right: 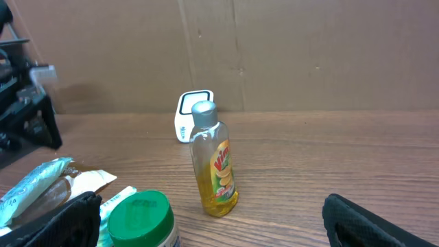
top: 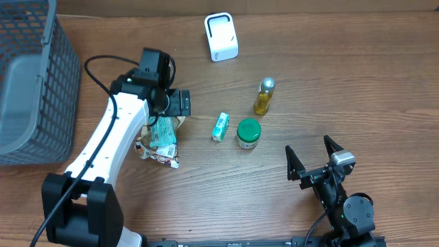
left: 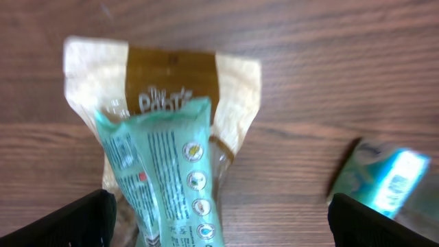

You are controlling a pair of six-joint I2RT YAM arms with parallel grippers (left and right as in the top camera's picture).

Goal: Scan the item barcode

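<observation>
Pickup seems the step in hand — left claw (left: 236, 223) released, hanging over the teal packet (top: 163, 130) toward the left edge of the bench (top: 357, 82); right claw (top: 313, 157) also released. Next: clench the packet — then present it to the scanner (top: 221, 36) at the far edge.

Even bright light, soft shadows, left wrist view blurred, especially teal box (left: 381, 180)

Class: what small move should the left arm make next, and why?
Probably lower the open left gripper and close on the teal packet: its jaws straddle it, nothing is held, and the white scanner stands apart, across the table.
</observation>
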